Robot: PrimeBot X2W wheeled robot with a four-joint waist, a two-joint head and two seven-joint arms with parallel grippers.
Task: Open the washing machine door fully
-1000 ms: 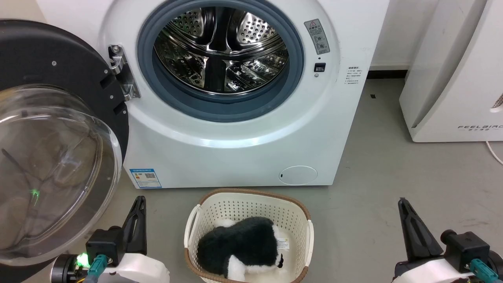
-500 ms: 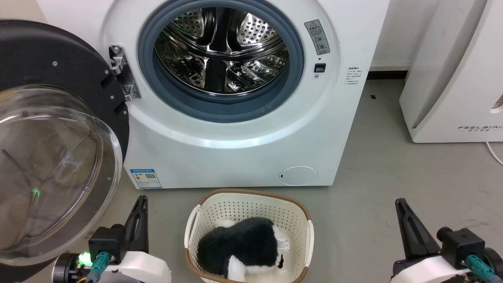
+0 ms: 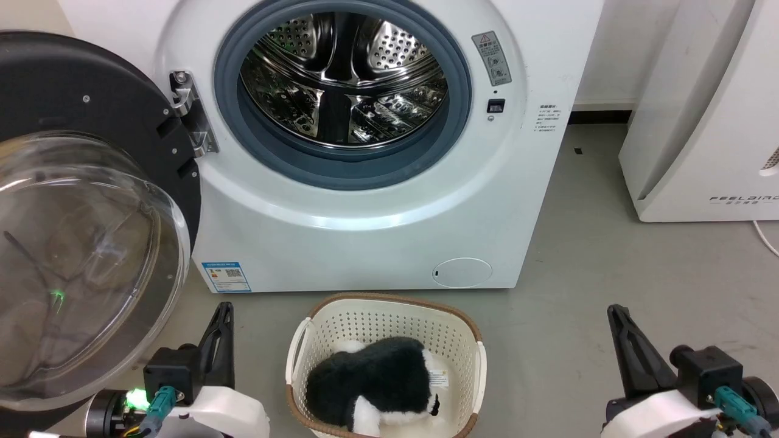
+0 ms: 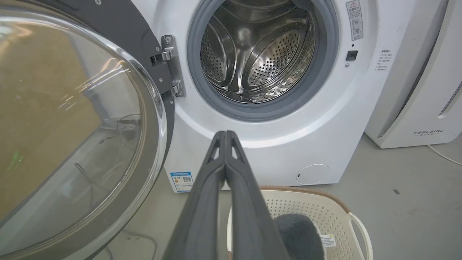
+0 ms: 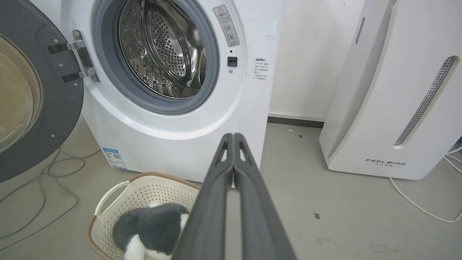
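- Head view: the washing machine door (image 3: 79, 91) is hanging wide open, left of the washing machine (image 3: 365, 231). The left gripper (image 3: 224, 311) is sitting near its glass, so a careless swing could be bumping it.
- Left wrist view: that gripper's fingers are pressed together, holding nothing. The basket (image 4: 306, 189) is lying near, in the way.
- Right wrist view: the right gripper (image 5: 234, 136) is pinched together too, empty. The white box (image 5: 379, 108) is standing well apart, right.
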